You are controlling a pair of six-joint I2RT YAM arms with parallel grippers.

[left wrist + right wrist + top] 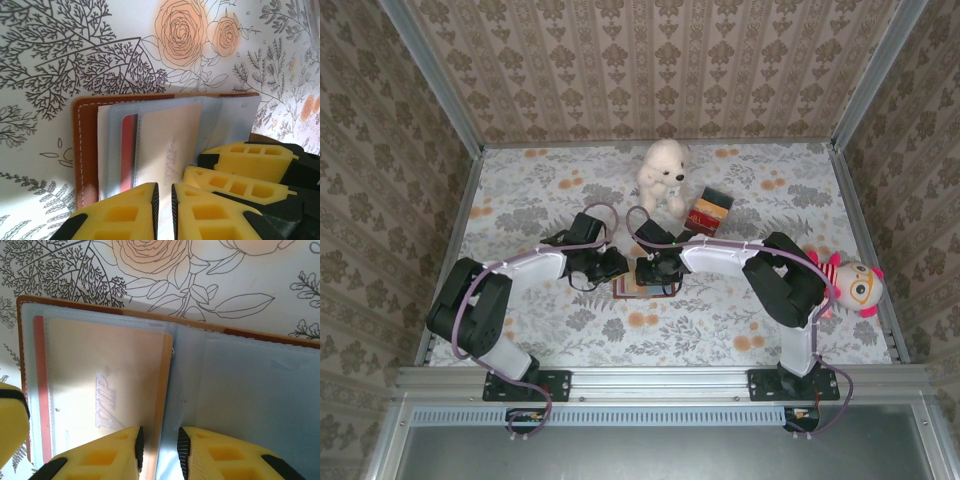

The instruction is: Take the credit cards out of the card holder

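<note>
Step in hand: getting a hold on a card. Both grippers are down at the open card holder [80, 150], and one half still has cards in its pocket, while the other half looks empty.
Card holder: lies open and flat on the flowered tablecloth [50, 50], blue lining up, with its brown leather rim showing along the edge.
Credit cards: the tan card [105, 385] sits in the clear pocket on one half of the card holder. A red card [128, 145] is tucked behind it, showing a strip toward the card holder's outer rim.
Left gripper [165, 200]: over the pocket half of the card holder. The jaws are almost together with a slim slit between them; I cannot tell whether anything is pinched there.
Right gripper [160, 447]: beside the card holder's fold. The jaws are narrowly apart, straddling the tan card's inner edge, with nothing visibly clamped.
Next move calls for: probably one gripper pinning the card holder down while the other nips the tan card's free edge and slides it toward the fold, out of the pocket.
Risk: the pinch may catch the pocket film along with the card, or drag the whole card holder.
</note>
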